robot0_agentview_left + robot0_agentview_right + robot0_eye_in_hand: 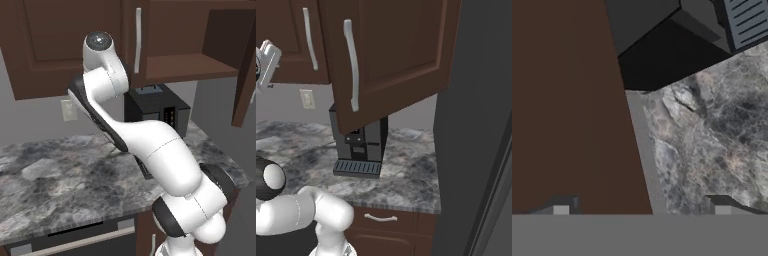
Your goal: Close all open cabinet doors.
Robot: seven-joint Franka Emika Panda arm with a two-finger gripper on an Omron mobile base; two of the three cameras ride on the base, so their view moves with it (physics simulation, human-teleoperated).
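One tall dark-brown cabinet door (391, 55) with a long silver bar handle (351, 65) stands swung out over the counter. In the left base view this open door (245, 75) hangs at the far right, beside the bare cabinet shelf (190, 65). The neighbouring door (131, 35) to the left lies shut. My gripper (642, 210) is open, its two tips wide apart with nothing between them. It faces a flat dark-brown cabinet surface (567, 110); I cannot tell which part of the cabinet this is.
A black coffee machine (358, 150) stands on the grey marble counter (406, 170) under the open cabinet. A wall outlet (67, 110) sits on the grey wall. A tall dark panel (476, 125) bounds the counter on the right. Lower drawers (381, 218) sit below.
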